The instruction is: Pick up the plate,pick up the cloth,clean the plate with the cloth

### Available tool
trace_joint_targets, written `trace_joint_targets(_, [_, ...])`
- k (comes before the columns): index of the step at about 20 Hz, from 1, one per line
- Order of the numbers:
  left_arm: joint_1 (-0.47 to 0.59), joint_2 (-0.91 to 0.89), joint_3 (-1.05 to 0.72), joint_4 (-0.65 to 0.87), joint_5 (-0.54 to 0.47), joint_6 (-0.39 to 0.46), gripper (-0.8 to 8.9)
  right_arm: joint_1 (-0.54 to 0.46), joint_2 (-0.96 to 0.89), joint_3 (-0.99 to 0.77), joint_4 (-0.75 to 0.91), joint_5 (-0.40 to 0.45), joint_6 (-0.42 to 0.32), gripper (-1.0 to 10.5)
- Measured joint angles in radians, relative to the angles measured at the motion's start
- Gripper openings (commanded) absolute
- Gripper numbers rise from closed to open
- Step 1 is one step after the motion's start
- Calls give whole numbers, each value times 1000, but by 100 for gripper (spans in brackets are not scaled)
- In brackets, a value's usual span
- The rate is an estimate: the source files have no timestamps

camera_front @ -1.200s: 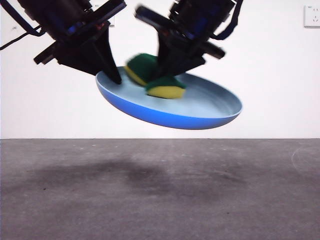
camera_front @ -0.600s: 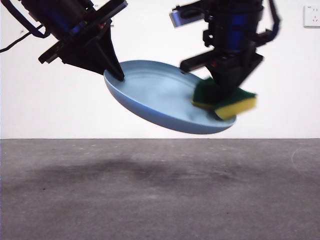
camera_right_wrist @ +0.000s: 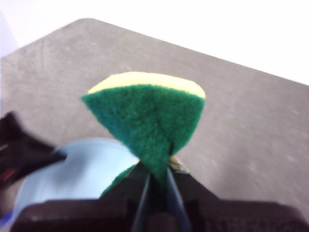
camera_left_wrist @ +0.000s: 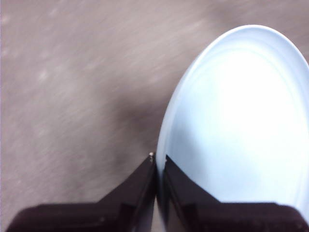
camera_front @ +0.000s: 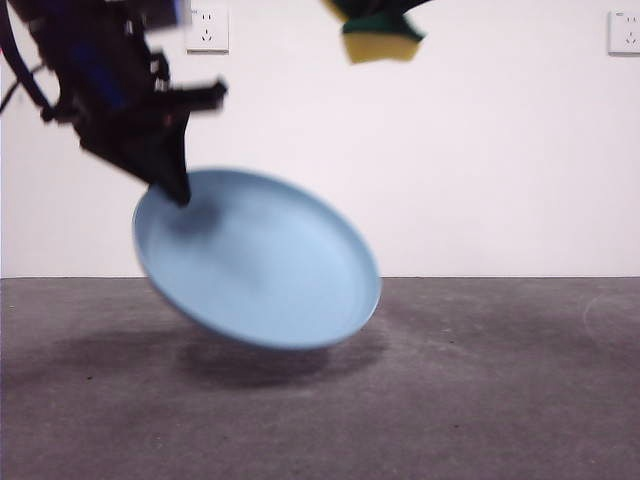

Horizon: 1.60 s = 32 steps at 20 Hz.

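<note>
The wide, shallow, round light-blue plate [camera_front: 258, 262] was up in the air, tipped steeply so its inner face pointed toward the front camera, with its low edge hanging just above the grey speckled bench [camera_front: 480, 400]. You could see its dark shadow on the bench right under it, so it wasn't resting on anything.

The left hand [camera_front: 178, 190] came in from the upper left of the front view, big and dark and slanting downward, and it was clamped on the plate's upper rim. In the left wrist view the two black jaws of that hand [camera_left_wrist: 158, 162] sat nearly closed with the thin rim [camera_left_wrist: 166, 125] pinched between them, one jaw on the inside face and one on the back. That whole view was pretty motion-blurred, bench included.

The right hand [camera_right_wrist: 158, 180] was way up high, only barely poking into the top edge of the front view. It was squeezing the small yellow foam sponge with the dark green scouring layer [camera_right_wrist: 149, 116] so hard it folded into a wedge, green side facing the wrist camera, yellow strip at the far edge. In the front view the sponge [camera_front: 378, 38] hung well above the plate and clear of it.
</note>
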<state>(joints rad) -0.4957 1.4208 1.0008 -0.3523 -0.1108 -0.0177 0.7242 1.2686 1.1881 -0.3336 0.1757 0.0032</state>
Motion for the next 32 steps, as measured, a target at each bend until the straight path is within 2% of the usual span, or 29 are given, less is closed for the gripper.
trace_joint_targets(9, [95, 223, 8, 78, 11, -1, 22, -1, -160, 0, -259, 11, 0, -16])
trace_joint_targets(10, [100, 241, 9, 78, 12, -3, 79, -1, -163, 0, -276, 10, 0, -16])
trace_joint_targets(13, [110, 293, 9, 66, 11, 0, 406, -1, -163, 0, -322, 11, 31, -16])
trace_joint_targets(14, [110, 304, 8, 53, 10, 0, 461, -1, -161, 0, -329, 10, 44, -16])
trace_joint_targets(19, [109, 284, 5, 55, 11, -7, 471, -4, -108, 0, -328, 16, 99, -16])
trace_joint_targets(21, [109, 241, 7, 46, 11, -24, 471, -10, -41, 0, -323, 56, 121, -16])
trace_joint_targets(25, [109, 94, 51, -65, 19, -47, 471, -55, 133, 0, -265, 85, 158, -16])
trace_joint_targets(28, [109, -61, 70, -110, 76, -55, 471, -107, 281, 0, -237, 83, 178, -16])
trace_joint_targets(30, [109, -158, 70, -137, 108, -55, 471, -147, 367, 0, -231, 22, 202, -16])
trace_joint_targets(32, [109, -246, 70, -165, 119, -60, 471, -188, 438, 0, -233, -88, 218, -10])
